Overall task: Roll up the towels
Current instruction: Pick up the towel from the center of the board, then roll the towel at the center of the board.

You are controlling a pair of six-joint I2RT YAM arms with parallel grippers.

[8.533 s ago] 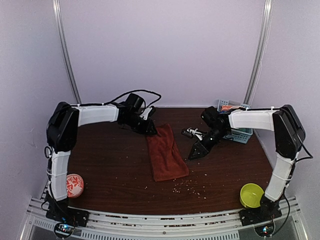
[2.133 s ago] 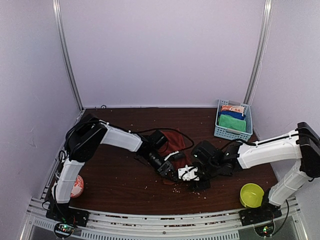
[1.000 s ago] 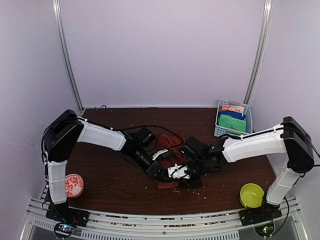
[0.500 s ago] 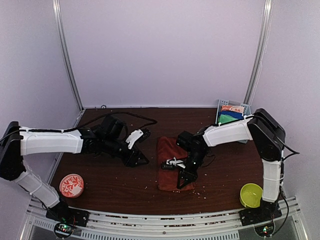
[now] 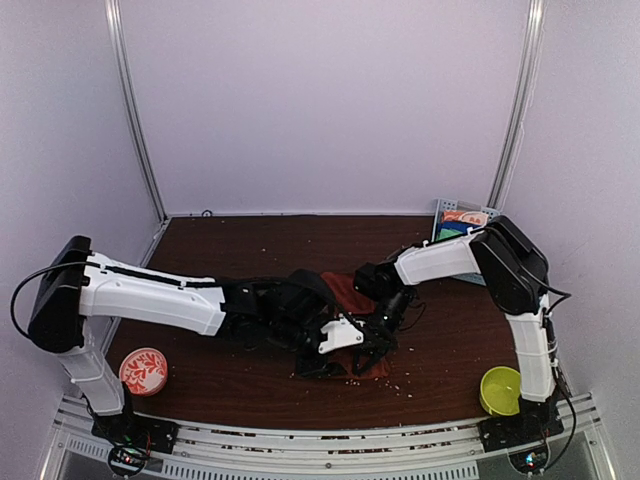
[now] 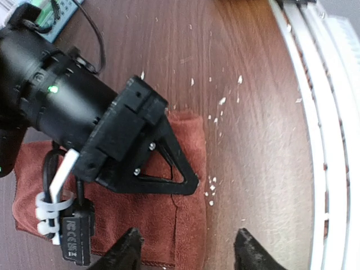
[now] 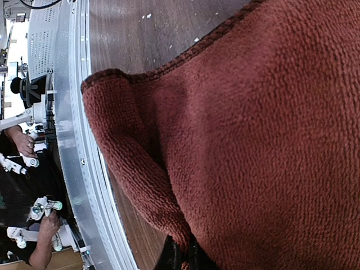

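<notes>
Rust-red towel (image 7: 270,140), dark brown wood-grain table (image 5: 220,250), lime-yellow bowl (image 5: 502,388), red dish with white pattern (image 5: 143,370).

Top view: rust-red towel (image 5: 347,290) mostly buried under both wrists at centre; only upper strip and lower right corner show. Left gripper (image 5: 318,365) and right gripper (image 5: 376,346) merge into dark clutter, tips unreadable. Basket (image 5: 442,206) at right half hidden behind right arm; contents too small to tell.
Left wrist view: own fingers (image 6: 130,252) cut by bottom edge; towel's left part under right gripper body.
Right wrist view: towel overruns top, right, bottom edges; fingertips (image 7: 175,257) mere dark sliver at bottom.
</notes>
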